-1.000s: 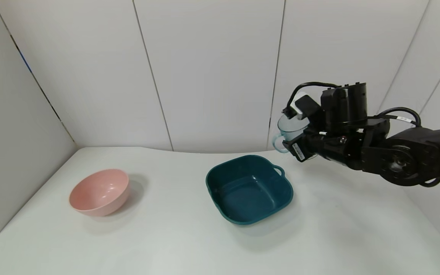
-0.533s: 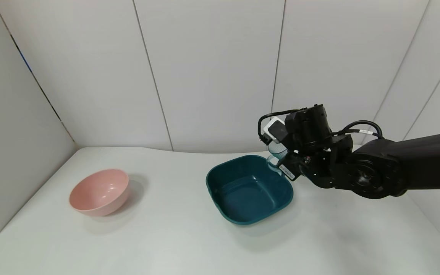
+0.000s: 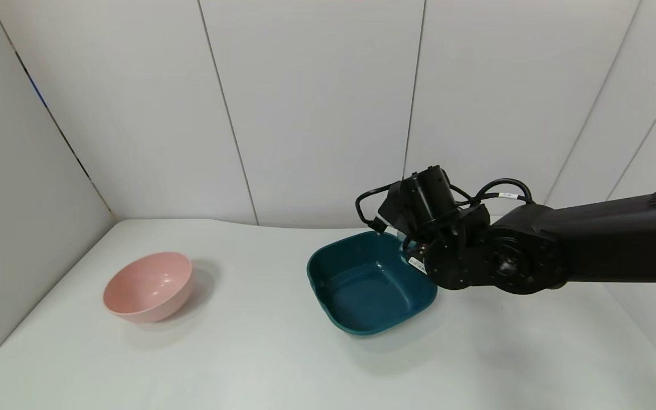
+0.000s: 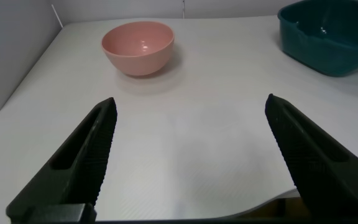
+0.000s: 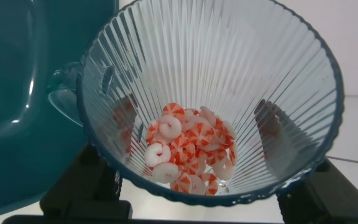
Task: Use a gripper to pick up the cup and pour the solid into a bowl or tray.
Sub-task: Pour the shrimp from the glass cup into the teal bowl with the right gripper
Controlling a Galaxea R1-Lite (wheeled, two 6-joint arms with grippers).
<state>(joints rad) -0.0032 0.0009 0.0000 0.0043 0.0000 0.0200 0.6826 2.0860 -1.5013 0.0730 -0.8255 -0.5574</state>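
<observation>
The right gripper (image 3: 410, 242) hangs at the far right corner of the dark teal dish (image 3: 328, 302), its fingers (image 5: 89, 186) clamped on either side of a ribbed, translucent light-blue cup (image 5: 229, 81). From the head view the cup is almost wholly hidden behind the wrist, but the right wrist view looks straight into its mouth: the orange-red and white discs (image 5: 188, 155) lie heaped at the bottom, none yet out, and the dish's inner wall fills the edge of that view just beside the cup's rim. The dish itself looks empty. To my eye the pour is about to begin, and the risk is in where the cup sits: it is over the corner by the dish's loop handle (image 5: 64, 96), not the middle, so a quick tip could send the light discs over the rim onto the white table (image 3: 248, 364). The grip on the thin fluted wall could also slip as the cup rolls. The left gripper (image 4: 188, 162) idles low over the near edge of the table, fingers spread wide and holding nothing, with the pink bowl (image 3: 148, 285) standing well apart to the left.
</observation>
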